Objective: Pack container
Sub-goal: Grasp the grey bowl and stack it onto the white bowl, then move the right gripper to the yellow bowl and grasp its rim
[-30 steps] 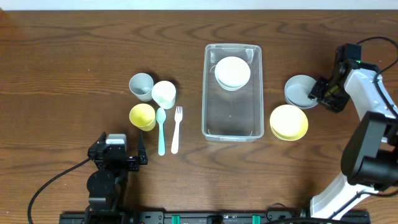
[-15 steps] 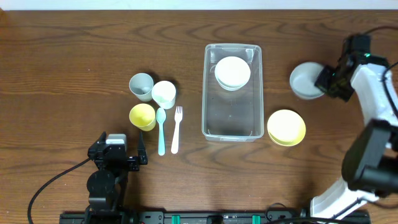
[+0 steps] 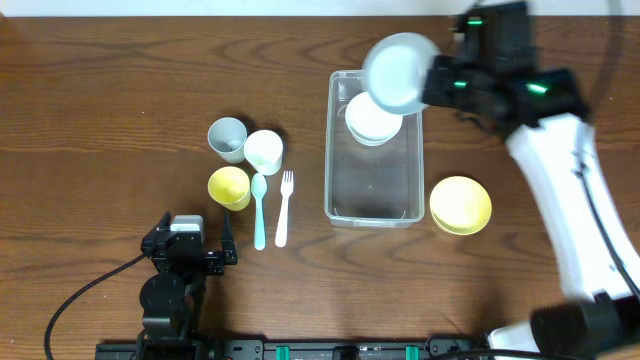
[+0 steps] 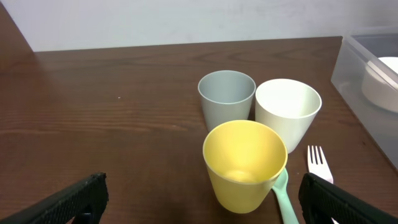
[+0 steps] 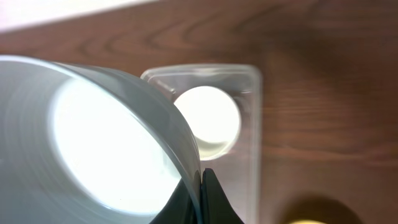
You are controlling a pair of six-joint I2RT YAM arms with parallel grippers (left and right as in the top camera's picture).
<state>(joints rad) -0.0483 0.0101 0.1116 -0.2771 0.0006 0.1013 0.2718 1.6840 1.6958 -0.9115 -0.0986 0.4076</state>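
The clear container (image 3: 371, 185) stands at mid-table with a white bowl (image 3: 366, 126) in its far end. My right gripper (image 3: 432, 82) is shut on the rim of a grey bowl (image 3: 400, 72), held tilted in the air over the container's far end. In the right wrist view the grey bowl (image 5: 93, 143) fills the left, pinched in the right gripper (image 5: 200, 186), with the container (image 5: 250, 143) and white bowl (image 5: 208, 121) below. My left gripper (image 3: 195, 250) is open near the front edge, nothing between its fingers.
A yellow bowl (image 3: 461, 204) sits right of the container. To its left stand a grey cup (image 3: 227, 138), a white cup (image 3: 264, 150) and a yellow cup (image 3: 229, 186), beside a mint spoon (image 3: 259, 210) and a white fork (image 3: 284, 207).
My right gripper shut on the grey bowl's rim, lifted it off the table right of the container and carried it left over the container's far end. The left arm stayed still.
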